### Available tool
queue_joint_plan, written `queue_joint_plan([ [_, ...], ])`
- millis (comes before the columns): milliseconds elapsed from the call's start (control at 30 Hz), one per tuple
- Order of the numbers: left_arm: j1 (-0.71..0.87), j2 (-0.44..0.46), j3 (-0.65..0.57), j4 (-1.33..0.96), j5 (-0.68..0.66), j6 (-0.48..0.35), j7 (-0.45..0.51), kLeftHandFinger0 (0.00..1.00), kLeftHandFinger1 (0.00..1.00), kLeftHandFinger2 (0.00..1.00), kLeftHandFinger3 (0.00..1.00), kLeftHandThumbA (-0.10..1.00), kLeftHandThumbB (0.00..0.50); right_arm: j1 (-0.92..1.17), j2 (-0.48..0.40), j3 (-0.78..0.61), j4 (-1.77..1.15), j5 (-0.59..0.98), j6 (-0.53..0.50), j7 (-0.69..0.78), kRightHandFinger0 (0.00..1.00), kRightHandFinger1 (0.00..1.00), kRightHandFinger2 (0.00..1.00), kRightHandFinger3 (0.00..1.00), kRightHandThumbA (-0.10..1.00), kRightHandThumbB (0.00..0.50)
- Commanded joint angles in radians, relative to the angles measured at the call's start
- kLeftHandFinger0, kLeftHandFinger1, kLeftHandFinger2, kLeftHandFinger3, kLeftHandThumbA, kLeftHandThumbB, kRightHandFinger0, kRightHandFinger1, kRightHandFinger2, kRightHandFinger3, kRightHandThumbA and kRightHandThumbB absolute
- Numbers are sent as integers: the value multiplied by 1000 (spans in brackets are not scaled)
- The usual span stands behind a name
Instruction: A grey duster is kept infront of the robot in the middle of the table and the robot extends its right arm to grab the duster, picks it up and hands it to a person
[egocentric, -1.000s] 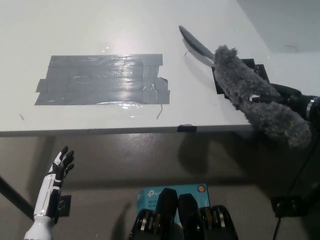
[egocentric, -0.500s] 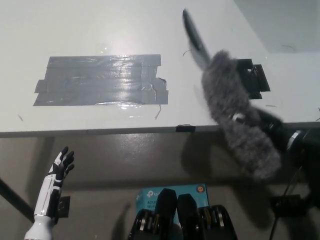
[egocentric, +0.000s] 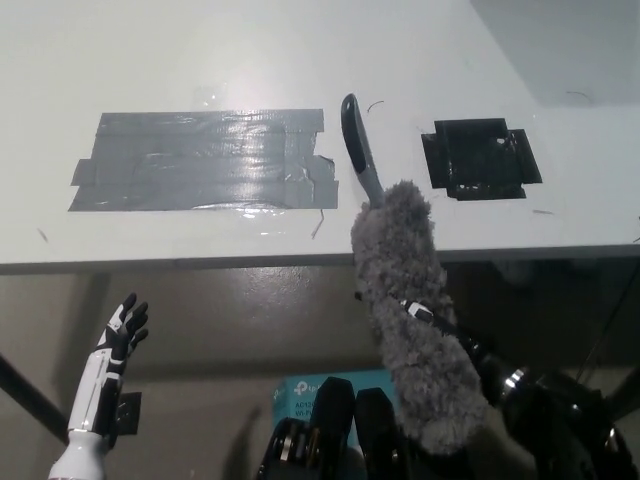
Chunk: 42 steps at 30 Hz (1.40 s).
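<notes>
The grey duster (egocentric: 405, 310) hangs across the table's front edge in the head view. Its fluffy head points down toward the bottom of the picture, and its dark grey handle (egocentric: 356, 143) sticks up over the white table (egocentric: 200, 60). My black right hand (egocentric: 462, 345) comes in from the lower right and is shut on the fluffy head, mostly hidden behind the fibres. My white left hand (egocentric: 118, 338) rests low at the lower left, below the table edge, with its fingers apart and nothing in it.
A patch of grey tape (egocentric: 205, 160) covers the table's middle left. A black square patch (egocentric: 480, 160) lies at its right. A blue box (egocentric: 300, 392) sits on the floor below the table edge. No person shows.
The duster has swung left and down, from over the black patch at the table's right to across the front edge. My right arm has moved left toward the middle. The left hand has not moved.
</notes>
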Motion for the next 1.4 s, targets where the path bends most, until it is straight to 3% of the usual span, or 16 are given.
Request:
queue_joint_plan([
  [0,-31,26,12,-40,0,-34,1,1000,1000,1000,1000,1000,324,11,101,-43,-257,546,29,-211,0,198,796,1000,-100,158],
  [133,-37,26,12,-41,2,-32,3,1000,1000,1000,1000,1000,321,5,110,-62,-251,556,29,-212,0,200,796,1000,-100,136],
  [267,-40,25,11,-39,-3,-36,-1,1000,1000,1000,1000,1000,318,1,107,-66,-269,580,29,-241,0,222,802,1000,-100,145],
  [333,-38,23,13,-43,-2,-29,3,1000,1000,1000,1000,1000,332,-5,115,-85,-307,590,29,-283,0,169,768,1000,-100,148],
  [467,-35,24,13,-48,4,-27,6,1000,1000,1000,1000,1000,326,-24,106,-98,-319,612,29,-282,0,160,770,1000,-100,130],
  [567,-37,23,13,-46,9,-31,8,1000,1000,1000,1000,1000,327,-43,94,-101,-335,648,29,-320,0,215,823,1000,-100,134],
  [700,-38,26,12,-49,7,-24,4,1000,1000,1000,1000,1000,324,-75,94,-112,-323,652,29,-302,0,253,827,1000,-100,105],
  [867,-41,23,14,-48,-1,-21,3,1000,1000,1000,1000,1000,331,-104,94,-114,-317,679,29,-340,0,266,819,1000,-100,117],
  [967,-48,25,12,-49,-2,-19,-1,1000,1000,1000,1000,1000,335,-118,99,-109,-303,693,29,-346,0,356,807,1000,-100,89],
  [1133,-52,27,12,-51,7,-19,3,1000,1000,1000,1000,1000,333,-118,101,-79,-296,694,29,-373,0,406,826,1000,-100,100],
  [1367,-57,29,10,-51,6,-17,0,1000,1000,1000,1000,1000,331,-124,97,-40,-279,696,29,-423,0,388,797,1000,-100,126],
])
